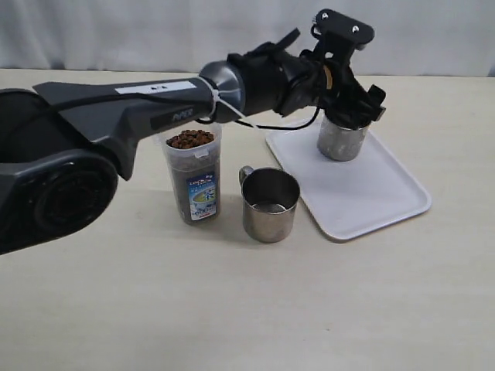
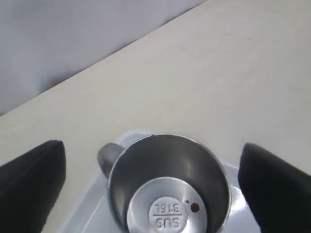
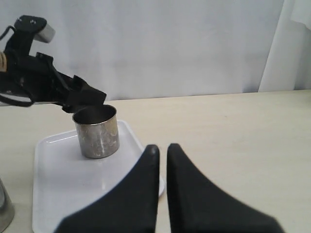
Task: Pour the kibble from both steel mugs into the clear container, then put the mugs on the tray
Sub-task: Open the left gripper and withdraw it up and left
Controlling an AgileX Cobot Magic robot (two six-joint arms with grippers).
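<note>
Tray [image 1: 379, 193]: we see a flat white rectangular plastic tray with a low rim, lying on the pale table [image 1: 232, 309].
Mug on the tray [image 1: 343, 141]: a shiny stainless-steel cylindrical mug with a loop handle stands upright on the tray's far part.
Left claw [image 1: 348, 108]: spread wide above that mug. Its black fingers [image 2: 29, 189] stand either side of the rim, apart from the walls.
Second mug [image 1: 270, 205]: an identical steel mug stands upright off the tray, just beside its near left edge.
Container [image 1: 193, 182]: a tall translucent plastic canister with a blue-and-white label stands beyond the second mug from the tray.
Kibble [image 1: 190, 139]: small brown pellets fill the canister to somewhat below its rim. We see one pellet [image 2: 195, 208] in the mug on the tray.
Right claw [image 3: 162, 147]: jaws closed together, holding nothing, tips pointing toward the tray.
</note>
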